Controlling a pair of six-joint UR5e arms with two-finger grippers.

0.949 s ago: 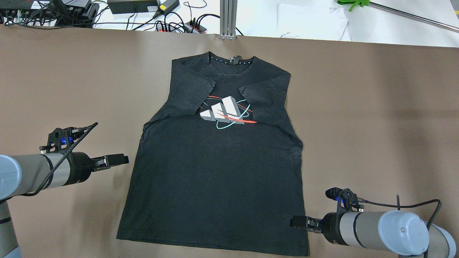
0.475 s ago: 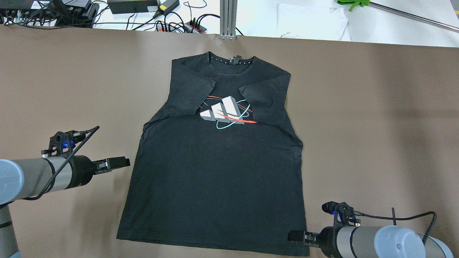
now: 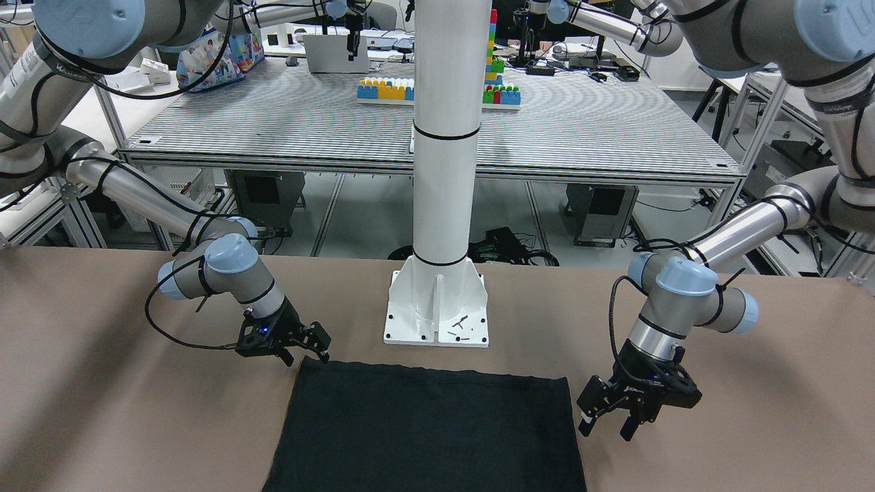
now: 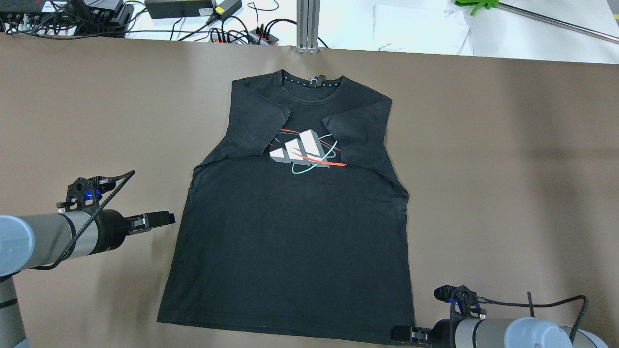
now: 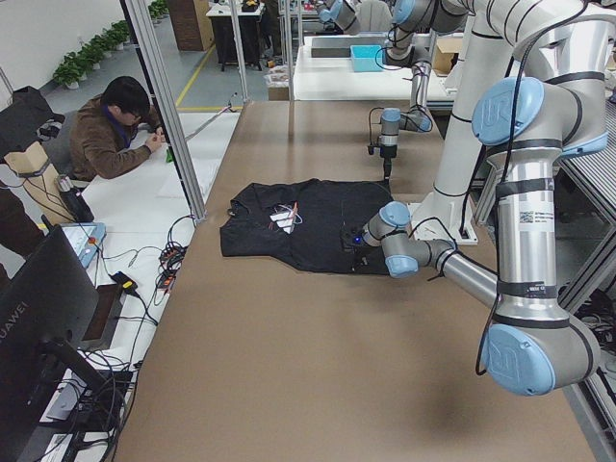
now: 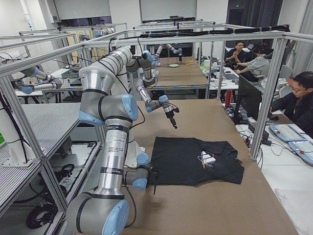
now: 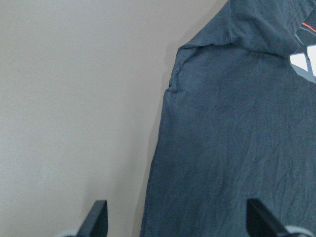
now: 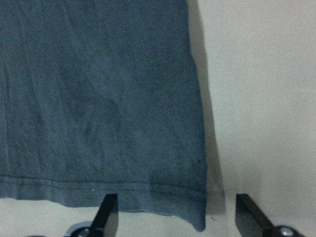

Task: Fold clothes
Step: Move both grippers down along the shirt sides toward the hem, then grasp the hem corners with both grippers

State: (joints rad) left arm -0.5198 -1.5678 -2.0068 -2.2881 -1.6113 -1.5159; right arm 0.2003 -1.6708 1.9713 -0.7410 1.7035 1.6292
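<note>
Overall, findings by item, largest first.
Table (image 4: 483,169): brown surface beneath both grippers and the garment.
Pillar (image 3: 444,171): white, upright on a bolted base, standing between the two grippers at the robot's side of the table.
T-shirt (image 4: 295,251): black, lying flat and face up between the two grippers, collar at the far end from them. Both sleeves are folded inward over the chest.
Left gripper (image 4: 162,219): jaws spread wide and holding nothing. It sits just beside the T-shirt's side edge, about midway along the body. In the left wrist view that edge runs between the two fingers (image 7: 98,219). It is not touching the cloth.
Right gripper (image 3: 305,357): jaws likewise wide, empty. It is low at the hem corner nearest the robot — the right wrist view shows that corner lying between the fingers (image 8: 108,212).
Print (image 4: 304,152): white blocks with red and teal strokes, well apart from both grippers, partly bordered by the folded sleeves.
</note>
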